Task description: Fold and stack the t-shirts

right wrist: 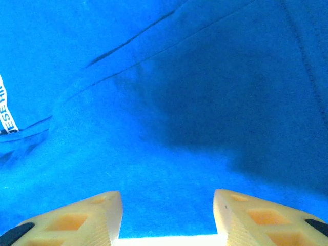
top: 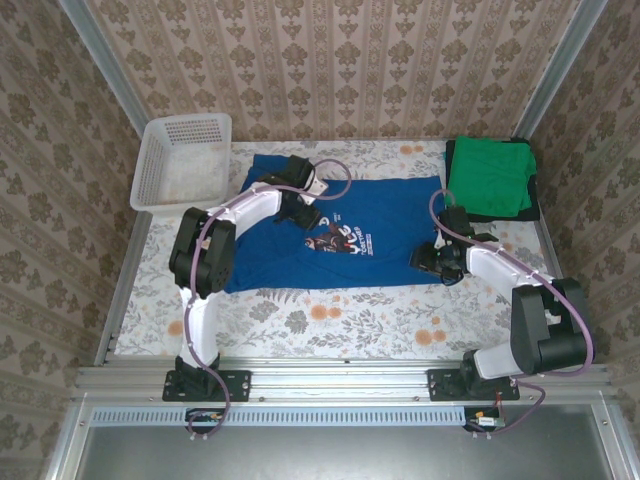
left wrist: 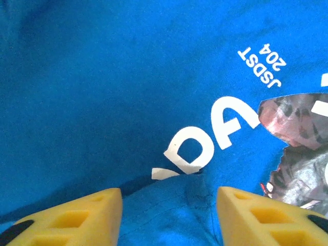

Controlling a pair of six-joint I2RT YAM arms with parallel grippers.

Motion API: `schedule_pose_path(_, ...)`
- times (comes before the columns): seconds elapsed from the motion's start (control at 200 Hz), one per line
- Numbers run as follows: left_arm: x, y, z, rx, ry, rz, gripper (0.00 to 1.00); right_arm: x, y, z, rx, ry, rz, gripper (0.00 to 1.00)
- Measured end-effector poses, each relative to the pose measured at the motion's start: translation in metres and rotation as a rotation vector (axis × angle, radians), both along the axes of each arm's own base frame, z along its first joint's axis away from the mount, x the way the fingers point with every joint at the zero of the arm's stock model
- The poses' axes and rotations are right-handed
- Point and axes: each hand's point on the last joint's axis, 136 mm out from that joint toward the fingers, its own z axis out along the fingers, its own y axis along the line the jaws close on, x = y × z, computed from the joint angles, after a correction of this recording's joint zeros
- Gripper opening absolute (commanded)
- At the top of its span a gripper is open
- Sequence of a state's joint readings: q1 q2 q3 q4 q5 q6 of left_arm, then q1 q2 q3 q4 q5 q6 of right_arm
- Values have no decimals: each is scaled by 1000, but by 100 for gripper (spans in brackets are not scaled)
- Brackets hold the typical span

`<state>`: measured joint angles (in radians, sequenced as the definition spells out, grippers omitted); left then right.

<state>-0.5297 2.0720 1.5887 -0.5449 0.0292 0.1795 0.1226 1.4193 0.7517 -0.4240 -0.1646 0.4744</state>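
Note:
The royal-blue t-shirt lies spread flat across the middle of the table, its chest graphic facing up. My left gripper is low over its upper left part, beside the graphic. In the left wrist view this gripper is open, its yellow fingers straddling a raised fold of blue cloth below the white lettering. My right gripper sits at the shirt's right edge. It is open over the blue fabric, holding nothing. The folded green t-shirt rests on the dark one at the back right.
A white lattice basket stands at the back left corner. The floral tablecloth shows bare in front of the blue shirt. Metal frame rails and patterned walls close in the table.

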Motion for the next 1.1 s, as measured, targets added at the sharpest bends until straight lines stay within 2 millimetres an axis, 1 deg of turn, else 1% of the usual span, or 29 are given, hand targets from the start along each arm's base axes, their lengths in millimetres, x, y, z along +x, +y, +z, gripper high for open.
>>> schedule_pose_path(0.075,-4,3,14,-17,-17,17,58,2,5,4,1,-9,16,53)
schedule_pose_path(0.135,-15,9,32,-48,-41,46,59,9,10,12,4,-29,26,54)
schedule_pose_path(0.195,-32,19,53,-88,-68,83,63,23,14,26,8,-65,35,55)
schedule_pose_path(0.26,-50,33,72,-138,-105,135,64,41,18,39,10,-104,39,56)
schedule_pose_path(0.295,-59,40,76,-163,-113,164,64,51,21,46,8,-121,41,56)
schedule_pose_path(0.335,-68,48,76,-187,-114,199,64,61,23,50,6,-134,42,57)
schedule_pose_path(0.365,-75,56,71,-198,-104,231,63,68,25,50,3,-137,43,56)
schedule_pose_path(0.41,-84,66,57,-203,-73,279,64,75,27,48,-1,-132,45,56)
schedule_pose_path(0.475,-99,81,27,-194,-15,355,65,83,34,40,-7,-111,53,57)
schedule_pose_path(0.53,-120,93,-3,-173,52,409,65,88,44,33,-12,-92,66,59)
schedule_pose_path(0.57,-134,100,-20,-156,96,441,66,90,51,29,-15,-84,79,59)
schedule_pose_path(0.605,-146,106,-33,-139,131,464,67,91,58,27,-18,-79,91,59)
schedule_pose_path(0.655,-157,111,-43,-123,160,490,68,93,68,24,-19,-75,109,59)
schedule_pose_path(0.77,-151,111,-36,-159,136,541,69,96,83,17,-19,-63,137,59)
schedule_pose_path(0.875,-152,116,-35,-162,129,591,69,94,86,6,-21,-36,135,60)
schedule_pose_path(0.985,-163,125,-38,-170,132,637,65,84,86,-6,-21,-13,134,60)
schedule_pose_path(1.1,-178,136,-40,-192,140,690,63,65,83,-24,-37,37,141,60)
